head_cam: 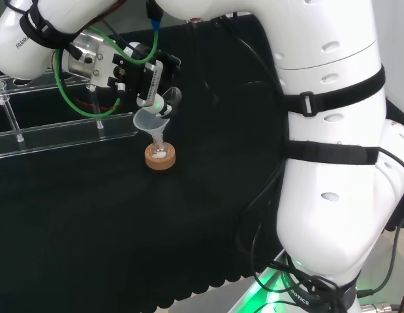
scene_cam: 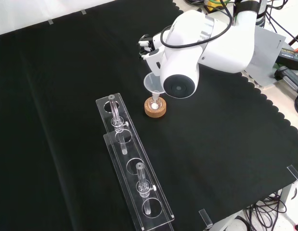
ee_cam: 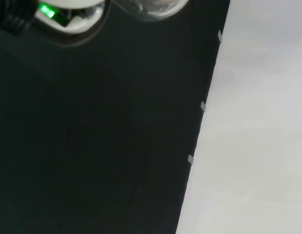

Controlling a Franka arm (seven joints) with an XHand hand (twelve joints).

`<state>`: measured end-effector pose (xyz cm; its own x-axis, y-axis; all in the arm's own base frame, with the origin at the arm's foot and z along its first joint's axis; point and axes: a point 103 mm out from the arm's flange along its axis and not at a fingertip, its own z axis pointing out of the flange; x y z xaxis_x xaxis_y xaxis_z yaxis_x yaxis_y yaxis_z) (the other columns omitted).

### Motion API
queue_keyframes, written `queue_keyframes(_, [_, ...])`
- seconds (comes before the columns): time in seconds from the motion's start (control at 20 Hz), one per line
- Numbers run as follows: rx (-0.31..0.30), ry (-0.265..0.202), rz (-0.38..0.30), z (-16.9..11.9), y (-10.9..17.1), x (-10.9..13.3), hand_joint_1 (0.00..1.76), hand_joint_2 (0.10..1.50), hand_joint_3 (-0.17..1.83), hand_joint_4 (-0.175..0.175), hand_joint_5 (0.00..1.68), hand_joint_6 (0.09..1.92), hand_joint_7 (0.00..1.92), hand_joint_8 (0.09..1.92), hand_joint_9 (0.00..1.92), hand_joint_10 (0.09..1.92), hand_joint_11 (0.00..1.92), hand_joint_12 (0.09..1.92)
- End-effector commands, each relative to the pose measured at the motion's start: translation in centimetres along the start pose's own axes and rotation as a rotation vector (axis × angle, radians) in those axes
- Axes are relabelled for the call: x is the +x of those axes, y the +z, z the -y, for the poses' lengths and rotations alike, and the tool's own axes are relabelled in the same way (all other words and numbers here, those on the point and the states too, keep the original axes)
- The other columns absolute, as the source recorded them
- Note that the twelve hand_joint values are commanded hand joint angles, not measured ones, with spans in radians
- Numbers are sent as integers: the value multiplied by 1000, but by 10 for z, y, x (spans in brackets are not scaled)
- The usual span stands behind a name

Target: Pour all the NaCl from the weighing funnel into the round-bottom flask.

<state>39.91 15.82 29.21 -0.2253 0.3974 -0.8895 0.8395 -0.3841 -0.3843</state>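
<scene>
A white robot arm is reaching over a bench covered in black cloth [scene_cam: 226, 144]. In the head view, its black and white hand [head_cam: 148, 77] is holding a clear glass weighing funnel just above a separate translucent funnel [head_cam: 150, 122].

The translucent funnel is standing upright with its stem going down into the neck of a small round-bottom flask [head_cam: 160, 151]. The flask is sitting in a cork ring [head_cam: 160, 158] near the middle of the cloth. In the front view, a small white patch is showing inside the flask [scene_cam: 154, 104], just below the translucent funnel [scene_cam: 153, 83].

To the left of the flask in the front view, a clear plastic rack [scene_cam: 134, 168] is lying on the cloth, holding small glass pieces upright.
</scene>
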Motion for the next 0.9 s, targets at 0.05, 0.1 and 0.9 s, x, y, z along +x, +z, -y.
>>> queue_keyframes(0.05, [19,5,2,1,0,-1,1090,665,725,175,1168,892,580,662,962,356,741,1097])
queue_keyframes(0.1, [18,6,4,1,0,-2,1090,665,725,175,1168,892,580,662,962,356,742,1096])
queue_keyframes(0.9, [5,-7,-18,4,-1,-3,1090,665,725,175,1168,892,580,660,963,352,746,1090])
